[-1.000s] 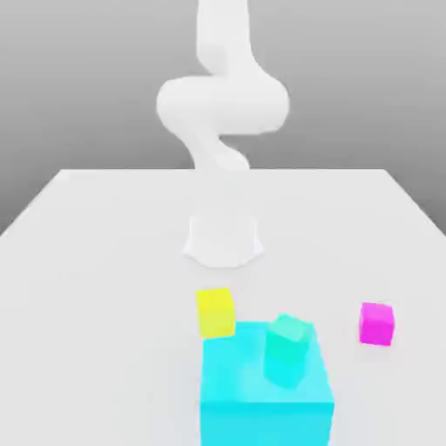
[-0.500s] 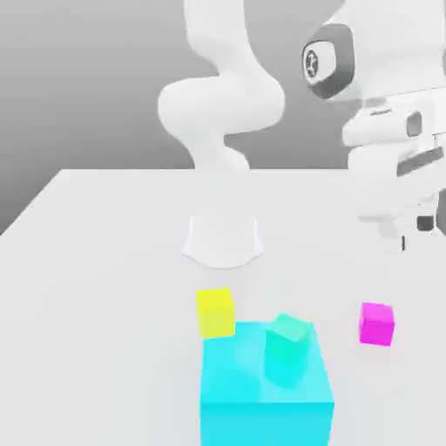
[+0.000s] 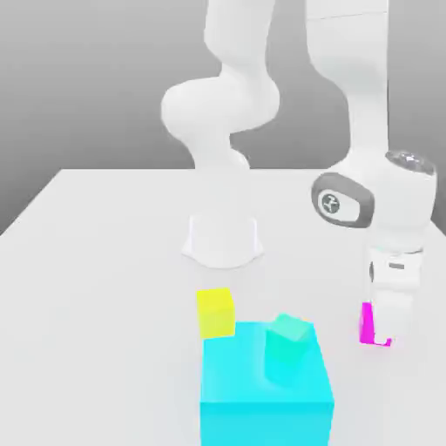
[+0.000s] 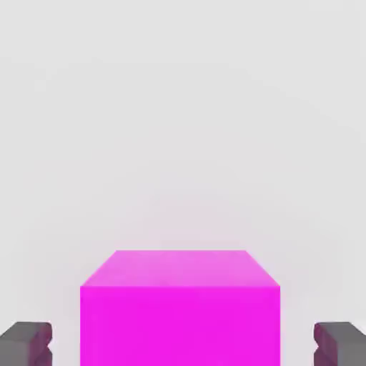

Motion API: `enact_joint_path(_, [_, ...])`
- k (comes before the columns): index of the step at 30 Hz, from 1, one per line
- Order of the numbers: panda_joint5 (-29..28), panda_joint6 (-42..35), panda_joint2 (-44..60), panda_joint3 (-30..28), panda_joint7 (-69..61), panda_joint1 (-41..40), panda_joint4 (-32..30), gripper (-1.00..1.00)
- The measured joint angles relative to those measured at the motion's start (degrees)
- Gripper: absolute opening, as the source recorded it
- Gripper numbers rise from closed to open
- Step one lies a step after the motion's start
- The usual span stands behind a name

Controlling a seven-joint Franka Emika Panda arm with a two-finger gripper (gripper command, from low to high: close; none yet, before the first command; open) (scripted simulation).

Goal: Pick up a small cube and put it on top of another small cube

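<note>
A small magenta cube [image 3: 367,324] rests on the white table at the exterior view's right, partly covered by my gripper [image 3: 384,327], which has come down over it. In the hand view the magenta cube [image 4: 180,307] sits between my two grey fingertips [image 4: 26,343], with a visible gap on each side, so the gripper [image 4: 183,344] is open around it and not touching. A small yellow cube [image 3: 215,312] sits on the back left corner of a large cyan block. A small teal cube [image 3: 287,347] stands tilted on the same block [image 3: 235,396].
The arm's white base [image 3: 223,239] stands behind the yellow cube. The large cyan block sits at the table's front edge, under the yellow cube. The white table [image 3: 96,261] spreads open to the exterior view's left.
The arm has dropped from high at the exterior view's right down onto the magenta cube. None of the cubes has moved.
</note>
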Motion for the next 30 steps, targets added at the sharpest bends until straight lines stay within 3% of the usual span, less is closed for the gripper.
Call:
enact_joint_path(6, [0.4,-1.3,-1.5,0.8,-0.3,-0.7,-0.3,-1.0])
enact_joint_path(12, [7.8,-11.1,-13.2,4.6,-6.4,-4.1,-2.1,-1.0])
enact_joint_path(22, [9.2,-34.5,-29.2,-7.5,-21.6,-19.0,5.5,-1.0])
enact_joint_path(26, [9.6,-28.6,-24.1,-8.9,-23.1,-20.0,4.5,-1.0])
enact_joint_path(27, [9.7,-26.6,-22.6,-9.0,-23.2,-20.0,4.0,1.0])
enact_joint_path(30, [9.7,-26.6,-22.6,-9.0,-23.2,-20.0,4.0,1.0])
